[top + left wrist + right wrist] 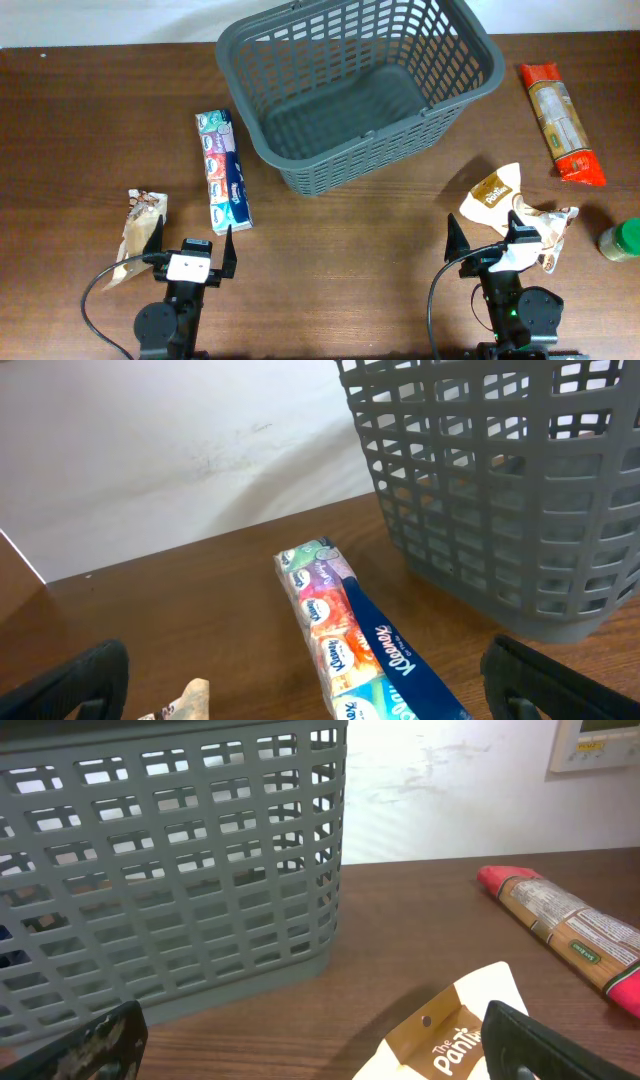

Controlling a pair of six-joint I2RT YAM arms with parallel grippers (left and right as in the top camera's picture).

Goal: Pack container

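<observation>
Matt grey plastic container (400,60) on a dark wood-grain table (330,260), beside a glossy film-wrapped tissue pack (223,170).

Bright, even light; soft shadows.

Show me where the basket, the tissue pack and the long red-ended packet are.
basket (380,148), overhead view, on its near lattice wall.
tissue pack (225,170), overhead view, middle of the wrapper.
red-ended packet (560,120), overhead view, middle of its length.

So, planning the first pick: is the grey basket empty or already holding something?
Empty. The overhead view shows the basket with a bare base; the tissue pack and pasta packet lie outside it on the table.
</observation>
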